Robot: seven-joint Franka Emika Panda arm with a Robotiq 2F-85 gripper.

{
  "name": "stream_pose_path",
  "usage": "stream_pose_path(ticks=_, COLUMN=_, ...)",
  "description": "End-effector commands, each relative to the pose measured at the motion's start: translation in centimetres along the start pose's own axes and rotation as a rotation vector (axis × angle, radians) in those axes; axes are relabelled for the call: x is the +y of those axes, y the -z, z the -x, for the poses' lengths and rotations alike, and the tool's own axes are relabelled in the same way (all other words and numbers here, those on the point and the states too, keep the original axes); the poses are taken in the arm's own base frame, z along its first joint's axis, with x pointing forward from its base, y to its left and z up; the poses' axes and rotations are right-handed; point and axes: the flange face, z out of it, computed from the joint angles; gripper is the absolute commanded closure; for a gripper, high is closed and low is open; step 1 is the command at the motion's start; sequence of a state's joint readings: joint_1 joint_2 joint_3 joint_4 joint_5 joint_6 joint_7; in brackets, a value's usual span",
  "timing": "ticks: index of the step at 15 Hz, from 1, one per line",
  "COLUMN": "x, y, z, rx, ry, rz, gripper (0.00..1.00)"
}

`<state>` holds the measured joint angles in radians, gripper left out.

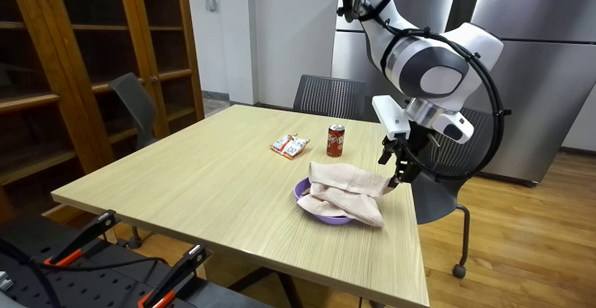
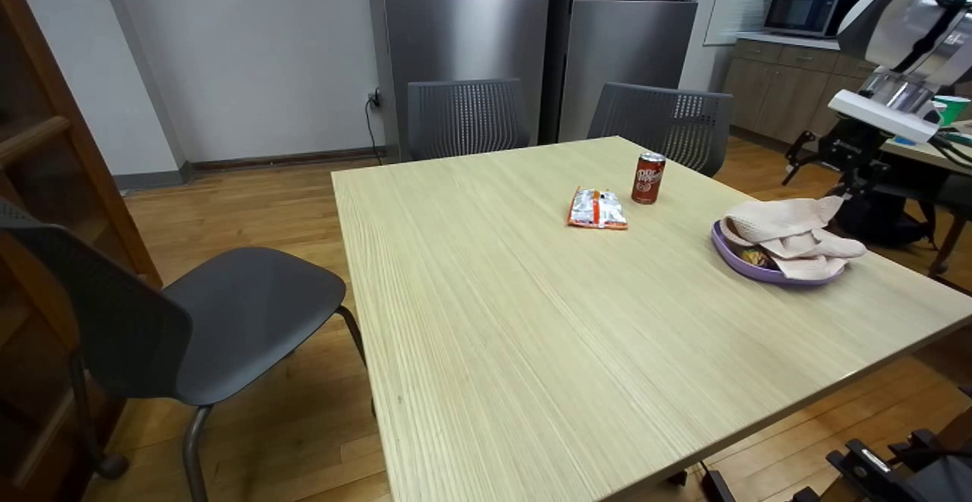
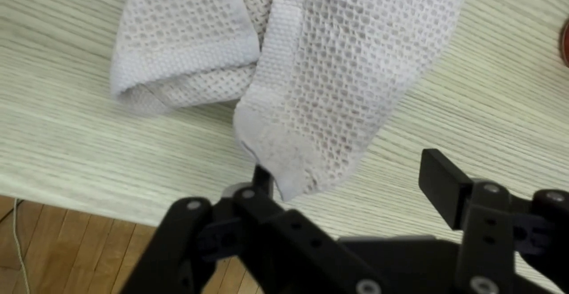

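Eluding wrist view: bowl (image 1: 334, 220), perhaps food (image 2: 757, 257)

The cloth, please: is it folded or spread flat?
Loosely folded: in both exterior views the cloth shows overlapping layers, bunched over the purple dish.

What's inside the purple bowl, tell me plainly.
A yellow-and-brown item peeks out of the purple bowl. The beige waffle-weave towel drapes over most of it, so anything else inside cannot be seen.
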<state>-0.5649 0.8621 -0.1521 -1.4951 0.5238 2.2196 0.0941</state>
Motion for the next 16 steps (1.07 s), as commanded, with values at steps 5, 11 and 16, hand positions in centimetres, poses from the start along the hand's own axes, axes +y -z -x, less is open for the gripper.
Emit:
stream_pose_path(ticks=5, x=1.4, y=1.7, z=3.1, rx=-0.031, ry=0.010, rz=0.011, gripper=0.00)
stream_pose_path(ticks=11, x=2.7, y=1.4, z=4.7, rx=-0.060, ry=0.002, rz=0.027, gripper=0.00)
stream_pose_path(ticks=16, x=3.4, y=0.6, z=6.3, rx=-0.110, ry=0.047, rz=0.067, gripper=0.00)
